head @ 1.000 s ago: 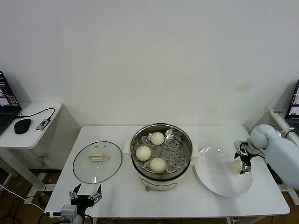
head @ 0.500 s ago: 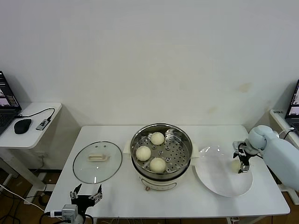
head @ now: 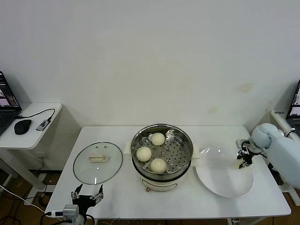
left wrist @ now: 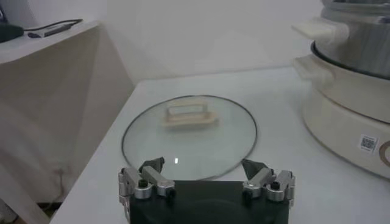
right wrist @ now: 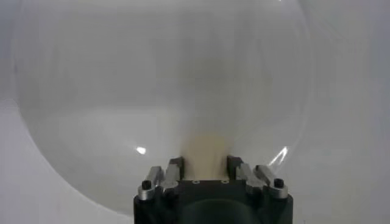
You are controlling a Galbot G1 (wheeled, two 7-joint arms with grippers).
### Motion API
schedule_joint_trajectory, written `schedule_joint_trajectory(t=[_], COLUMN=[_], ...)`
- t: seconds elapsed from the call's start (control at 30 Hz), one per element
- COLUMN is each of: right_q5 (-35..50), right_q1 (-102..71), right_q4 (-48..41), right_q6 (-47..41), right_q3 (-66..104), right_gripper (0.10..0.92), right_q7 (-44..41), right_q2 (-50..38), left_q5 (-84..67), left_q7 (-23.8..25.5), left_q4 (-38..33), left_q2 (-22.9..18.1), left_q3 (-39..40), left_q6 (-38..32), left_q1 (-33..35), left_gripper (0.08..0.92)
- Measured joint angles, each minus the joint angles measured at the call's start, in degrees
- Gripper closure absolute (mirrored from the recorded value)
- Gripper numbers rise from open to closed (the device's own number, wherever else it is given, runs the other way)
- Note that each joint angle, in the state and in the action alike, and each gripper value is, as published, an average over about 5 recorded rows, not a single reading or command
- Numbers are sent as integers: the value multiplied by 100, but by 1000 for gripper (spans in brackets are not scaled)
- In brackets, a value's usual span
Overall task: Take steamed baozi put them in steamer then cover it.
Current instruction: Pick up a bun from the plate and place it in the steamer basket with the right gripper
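Note:
Three cream-white baozi [head: 158,138] [head: 144,153] [head: 158,165] lie on the perforated tray of the steel steamer [head: 183,140] at the table's middle. My right gripper [head: 243,158] is closing on the fourth baozi [right wrist: 206,152], which still lies on the right part of the white plate [head: 220,183]; in the head view the fingers mostly hide this bun. The glass cover [head: 97,162] with its cream handle lies flat to the left of the steamer. My left gripper [head: 86,194] is open and empty at the table's front edge, just before the cover [left wrist: 189,131].
The white plate also fills the right wrist view [right wrist: 122,91] and holds nothing else. A side table with a mouse [head: 22,126] and a cable stands at the far left. The steamer's base and side handle [left wrist: 341,97] show in the left wrist view.
My right gripper has begun to close on the baozi on the plate. The left arm has not moved.

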Motion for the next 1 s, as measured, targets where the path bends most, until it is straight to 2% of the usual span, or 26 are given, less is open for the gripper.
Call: schedule_joint_trajectory(t=[0.23,0.47,0.73,1.0], right_q5=[564,1498,2810,3849], right_q1=[622,1836,3493,4328], right_q4=[566,1270,1856,2087], right_q6=[-328,-784,-1378,-1967], right_q3=[-548,-1567,-3007,-3968], right_gripper=[609,609,604,605], right_q7=[-127,-232,-253,-144], right_q2=[-339,-476,-135,408], left_q5=[4,80,203,202], left_q7=[-5,4,-12,-16], left_q4=[-58,-160,-252,-396], left_q2=[37,89,114,114], left_q3=[6,1,-91,-147], left_q6=[0,1,-14,-23], left_q1=[-52,-110,-91,-52], left_gripper=[177,177,177,177])
